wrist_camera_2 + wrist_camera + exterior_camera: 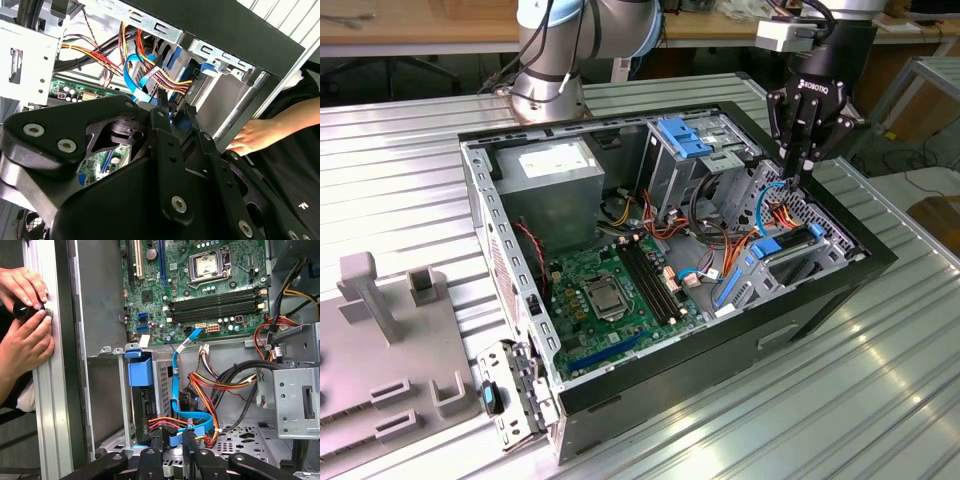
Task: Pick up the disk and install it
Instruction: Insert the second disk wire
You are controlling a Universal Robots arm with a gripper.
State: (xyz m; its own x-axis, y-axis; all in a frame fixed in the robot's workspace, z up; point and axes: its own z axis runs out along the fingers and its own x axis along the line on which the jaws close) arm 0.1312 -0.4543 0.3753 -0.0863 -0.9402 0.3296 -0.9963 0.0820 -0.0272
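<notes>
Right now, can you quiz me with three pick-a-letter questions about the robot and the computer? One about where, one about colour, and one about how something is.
1. Where does the pincer hang?
A. over the green board
B. over the bundled cables
C. off the table

2. What colour is the flat cable?
A. blue
B. white
C. green

3. The computer case is:
A. shut
B. open
C. upside down

Answers:
1 B, it hangs over them at the exterior view's right.
2 A, a blue ribbon runs beside the orange wires.
3 B, its insides show.

An open computer case (650,370) on a ribbed metal table (400,180) exposes its green motherboard (610,295).
</notes>
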